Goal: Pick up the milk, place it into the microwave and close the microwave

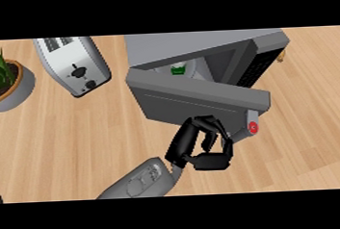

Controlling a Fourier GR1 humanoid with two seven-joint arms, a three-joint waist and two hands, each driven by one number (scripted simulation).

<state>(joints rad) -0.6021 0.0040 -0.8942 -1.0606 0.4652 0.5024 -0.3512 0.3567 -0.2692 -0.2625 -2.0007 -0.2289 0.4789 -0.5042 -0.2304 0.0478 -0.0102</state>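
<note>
Item: white milk carton with green label (178, 69), inside grey box-shaped microwave (198, 47) on pale wooden surface (74, 135); half-shut grey door (193, 98) met by black left robot hand (202, 146), fingers curled, holding nothing; risk: hand slipping off door edge, leaving it ajar.

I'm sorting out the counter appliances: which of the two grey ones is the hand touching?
The microwave at the view's upper right: the left hand rests against its partly open door. The toaster stands apart, at upper left.
</note>
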